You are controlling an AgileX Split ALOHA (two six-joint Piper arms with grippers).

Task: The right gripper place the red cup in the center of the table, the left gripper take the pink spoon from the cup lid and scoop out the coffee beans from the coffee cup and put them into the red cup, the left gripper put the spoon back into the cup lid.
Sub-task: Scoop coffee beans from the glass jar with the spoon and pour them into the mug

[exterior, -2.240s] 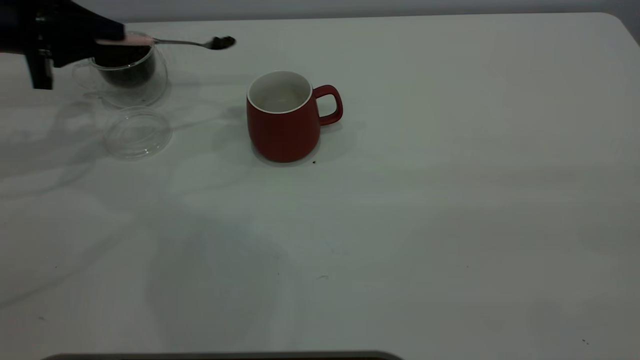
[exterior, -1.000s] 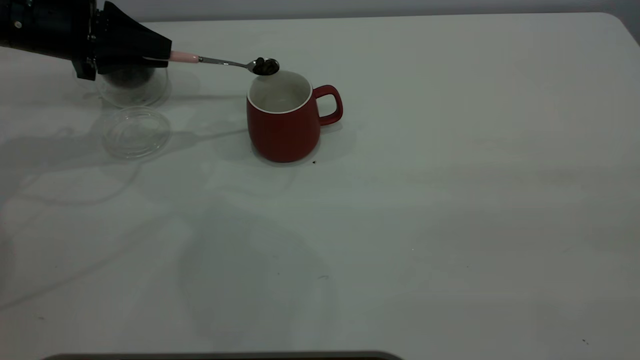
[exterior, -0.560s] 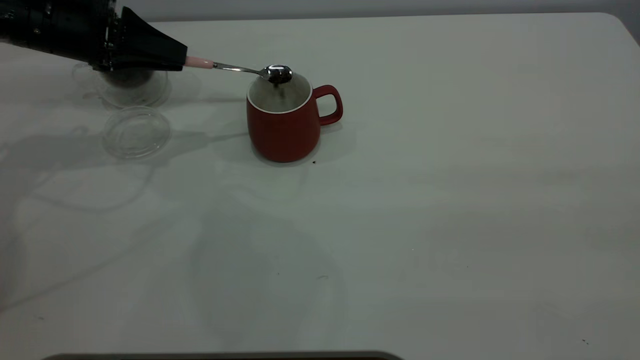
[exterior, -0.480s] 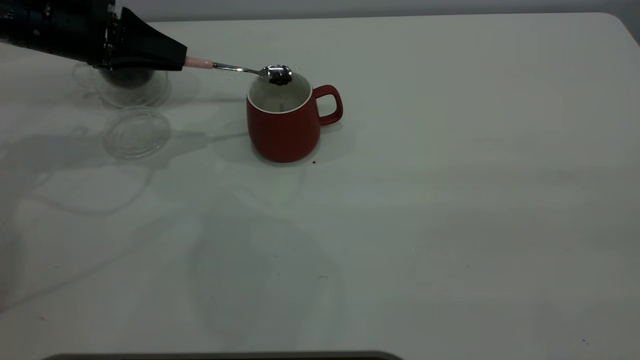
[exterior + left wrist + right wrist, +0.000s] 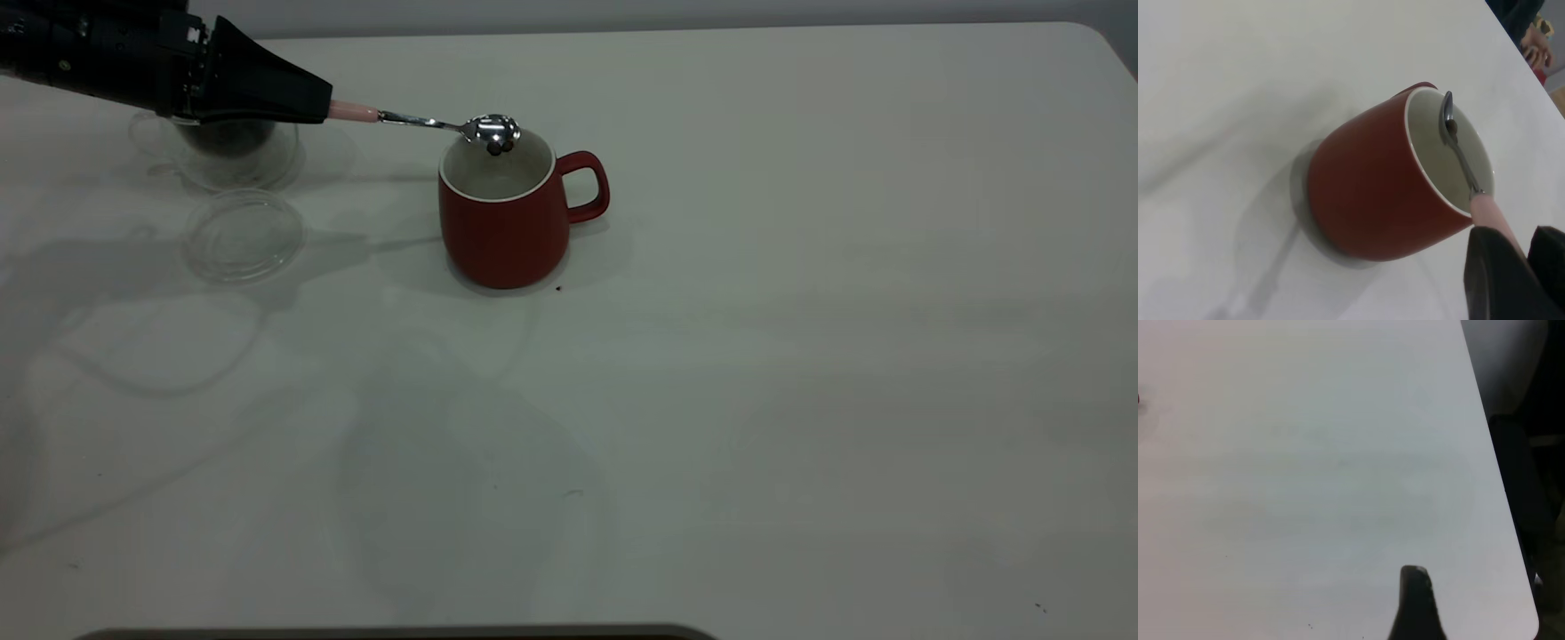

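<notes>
My left gripper (image 5: 318,100) is shut on the pale handle of the pink spoon (image 5: 418,122). It reaches in from the far left and partly hides the coffee cup (image 5: 267,153), where coffee beans (image 5: 227,139) show dark. The spoon's bowl is tipped over the far rim of the red cup (image 5: 505,227), with a few beans (image 5: 498,148) at its lower edge. The left wrist view shows the gripper (image 5: 1511,241), the spoon (image 5: 1458,150) and the red cup (image 5: 1371,193). The cup lid (image 5: 242,236) lies empty. My right gripper (image 5: 1417,590) hangs over bare table.
The white table (image 5: 800,356) stretches right and towards the front of the red cup. A tiny dark speck (image 5: 558,288) lies by the cup's base. In the right wrist view the table's rounded corner (image 5: 1528,613) is close by.
My left gripper carried the loaded spoon from over the coffee cup to over the red cup. The spoon has rolled and most beans have left its bowl.
</notes>
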